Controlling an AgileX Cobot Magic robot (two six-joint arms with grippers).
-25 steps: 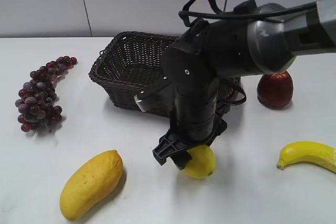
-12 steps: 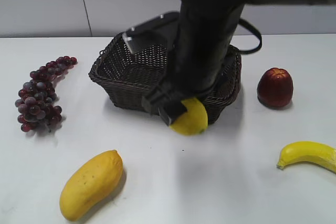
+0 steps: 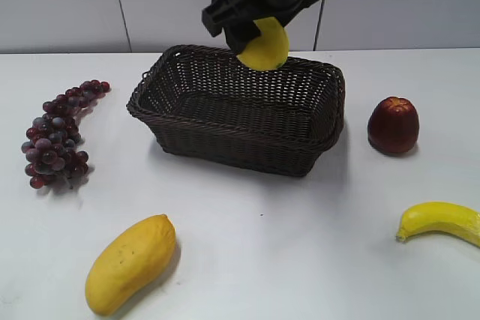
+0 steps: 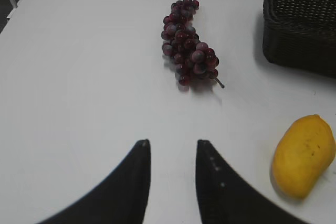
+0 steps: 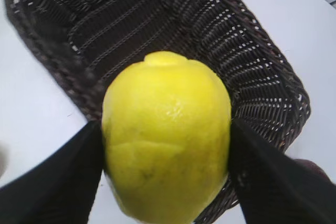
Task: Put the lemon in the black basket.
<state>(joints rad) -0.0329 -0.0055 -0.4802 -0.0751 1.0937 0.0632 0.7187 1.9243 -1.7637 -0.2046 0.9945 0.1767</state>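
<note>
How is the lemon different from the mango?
The lemon is smaller and rounder; the mango is longer and bigger. The lemon is bright yellow; the mango is more orange-yellow. The lemon is held up in the air by the right gripper, over the black basket; the mango lies on the table, untouched. Both are yellow fruit.

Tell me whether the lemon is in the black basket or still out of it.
Out. The lemon is clamped in the right gripper, held in the air above the black basket, whose bottom looks empty in the right wrist view.
</note>
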